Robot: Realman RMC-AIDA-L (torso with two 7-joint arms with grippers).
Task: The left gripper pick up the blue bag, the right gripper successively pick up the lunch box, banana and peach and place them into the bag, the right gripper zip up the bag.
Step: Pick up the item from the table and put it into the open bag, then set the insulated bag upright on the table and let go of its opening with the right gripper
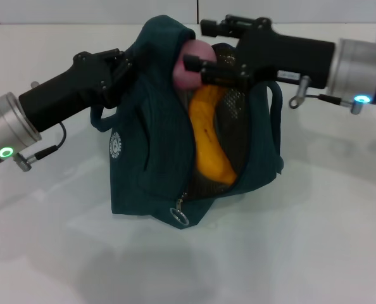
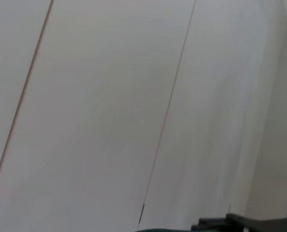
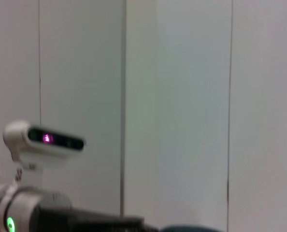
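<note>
The bag [image 1: 144, 145] is held upright on the table [image 1: 314, 240], its top edge pinched by the left gripper [image 1: 126, 66]. A banana [image 1: 210, 136] is seen inside. The peach [image 1: 189, 63] is being released at the opening by the right gripper [image 1: 197, 68].

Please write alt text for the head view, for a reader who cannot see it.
A dark blue bag stands open on a white table, a banana inside. The left hand holds its edge; the right hand is releasing a peach at the opening.
</note>
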